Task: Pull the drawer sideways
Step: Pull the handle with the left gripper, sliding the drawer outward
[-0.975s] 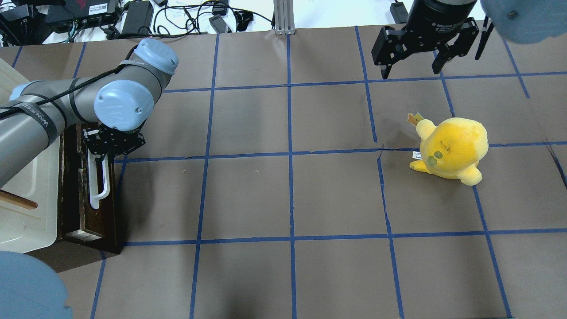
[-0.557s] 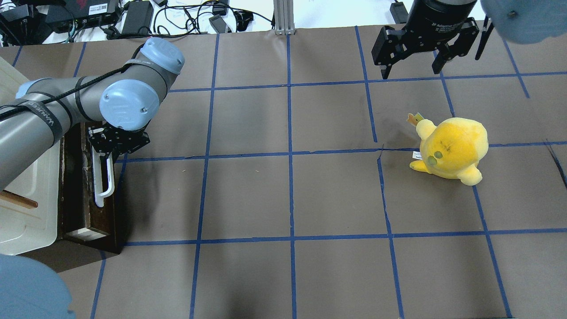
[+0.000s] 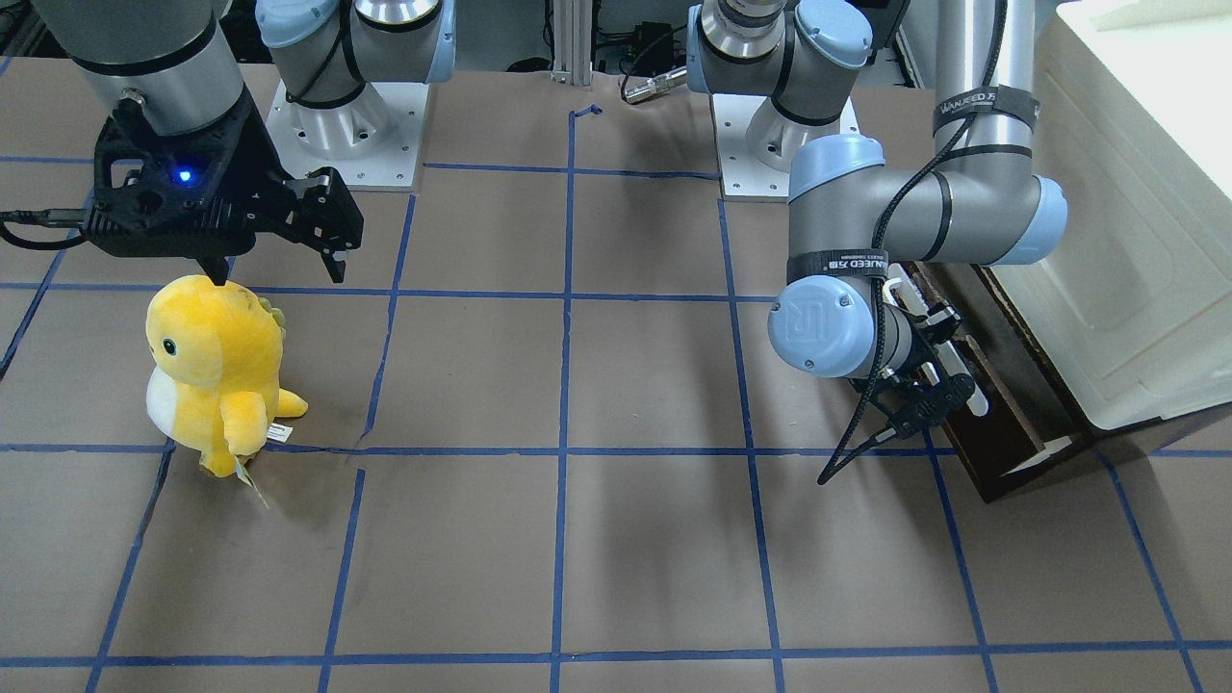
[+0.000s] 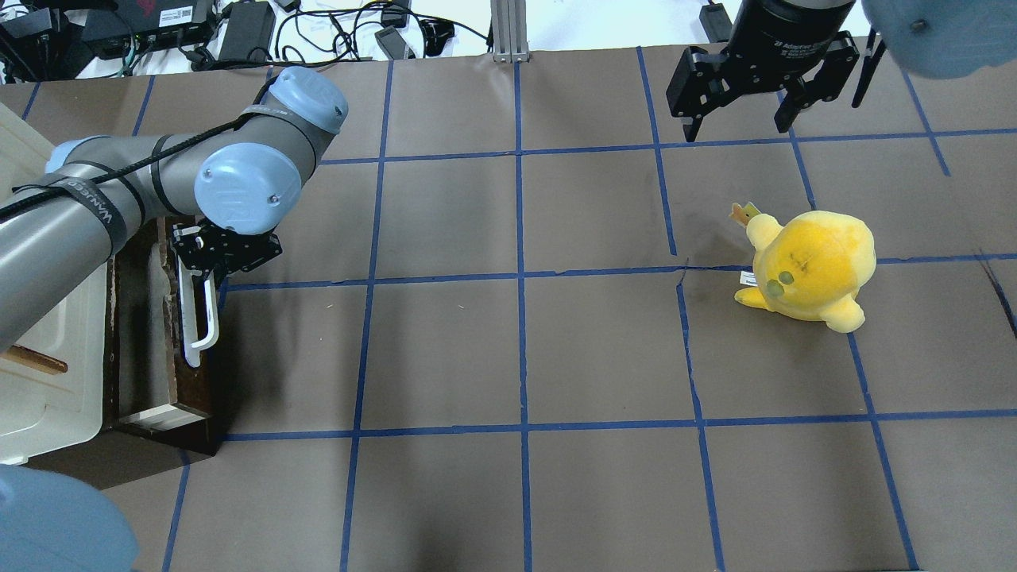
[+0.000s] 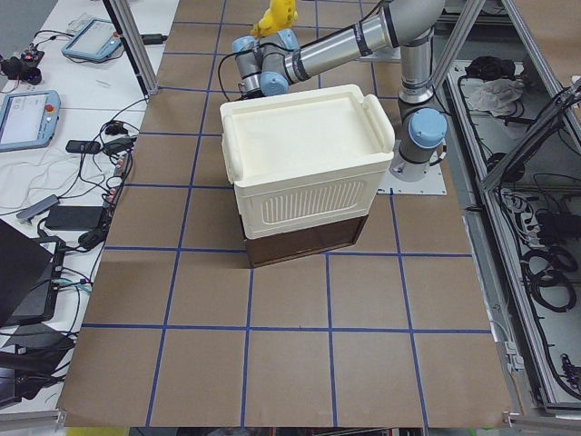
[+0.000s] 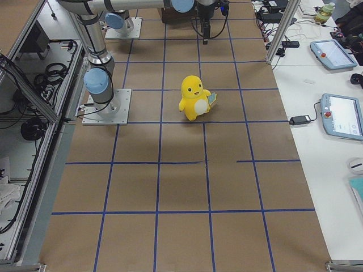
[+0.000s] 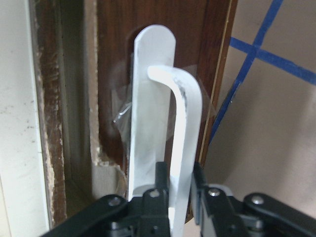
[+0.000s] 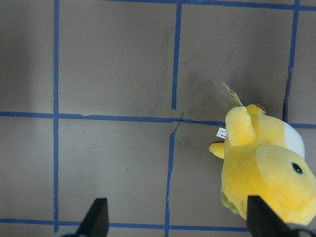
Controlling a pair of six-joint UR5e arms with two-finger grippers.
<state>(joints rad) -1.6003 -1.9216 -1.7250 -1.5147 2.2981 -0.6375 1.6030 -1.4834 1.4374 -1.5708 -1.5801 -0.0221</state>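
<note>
The drawer, dark brown fronted with a long white bar handle, stands partly pulled out from under the cream cabinet at the table's left edge. My left gripper is shut on the handle near its far end. The left wrist view shows both fingers pinching the bar. In the front-facing view the gripper and drawer are at the right. My right gripper is open and empty, hanging above the table at the far right.
A cream-white cabinet sits over the drawer at the left edge. A yellow plush toy stands on the right half of the table, just in front of the right gripper. Cables and boxes lie beyond the far edge.
My left gripper has moved right, away from the cabinet, with the handle in it, and the drawer has slid further out. The right arm and plush have not moved.
</note>
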